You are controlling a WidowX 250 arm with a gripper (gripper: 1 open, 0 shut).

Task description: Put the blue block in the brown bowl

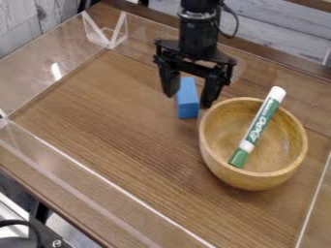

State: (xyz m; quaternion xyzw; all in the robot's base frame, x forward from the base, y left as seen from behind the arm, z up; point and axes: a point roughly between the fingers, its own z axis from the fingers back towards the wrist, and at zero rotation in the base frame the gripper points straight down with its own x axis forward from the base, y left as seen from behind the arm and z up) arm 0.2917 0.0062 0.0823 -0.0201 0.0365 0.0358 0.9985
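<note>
The blue block [189, 99] lies on the wooden table just left of the brown bowl [223, 145]. My gripper [192, 85] points straight down over the block, open, with one dark finger on the block's left side and the other on its right. The fingers straddle the block's upper part and are not closed on it. The bowl is round, light-brown wood, and holds a white-and-green tube [258, 124] leaning against its far right rim.
Clear acrylic walls [52, 68] enclose the table on the left, front and back. A clear triangular stand [104, 31] sits at the back left corner. Bare wood spreads left and in front of the bowl.
</note>
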